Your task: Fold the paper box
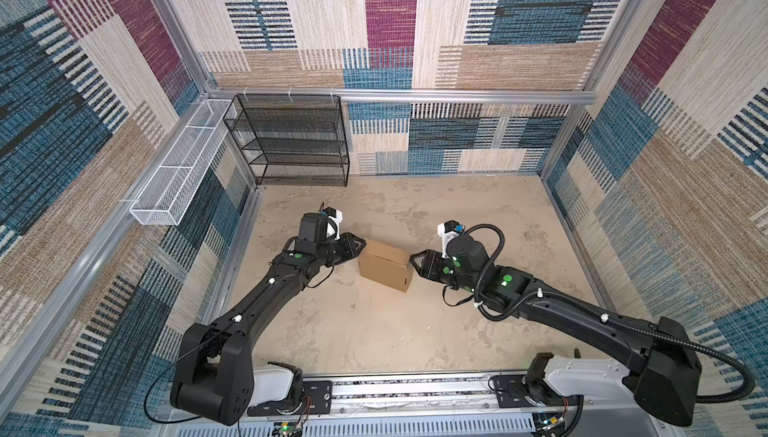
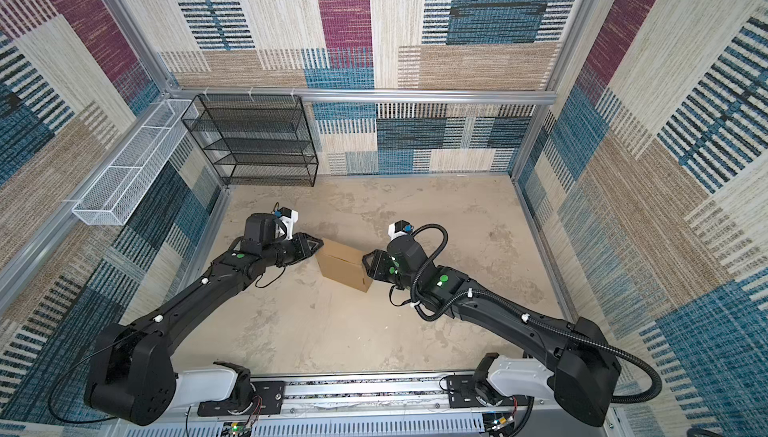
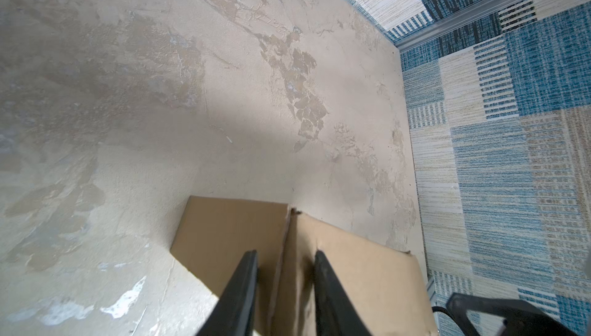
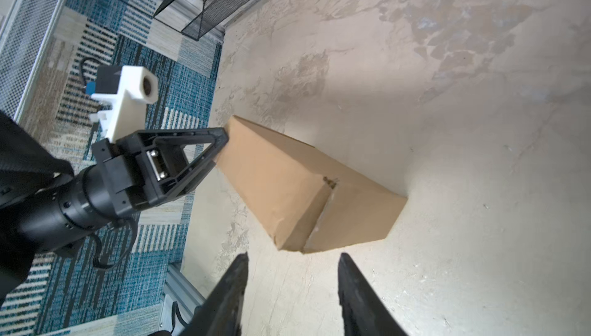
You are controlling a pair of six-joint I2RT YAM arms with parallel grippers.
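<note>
A white wire basket (image 1: 174, 169) is seen hung on the left wall, and a black mesh shelf (image 1: 291, 139) is stood at the back, just beside it. Further right, the left gripper (image 1: 360, 243) is laid against the upper corner of the left end of the paper box (image 1: 384, 266). In the left wrist view its fingers (image 3: 244, 286) are seen partly apart with a folded edge of the cardboard between them; whether that edge is pinched cannot be told. The box is seen folded into a box shape and is set on the beige table (image 1: 374, 331), near its middle, between the two grippers. At the box's right end the right gripper (image 1: 412, 259) is seen with its fingers (image 4: 355, 302) spread. Nothing is caught between them, and the box's near corner is seen just ahead of the tips.
</note>
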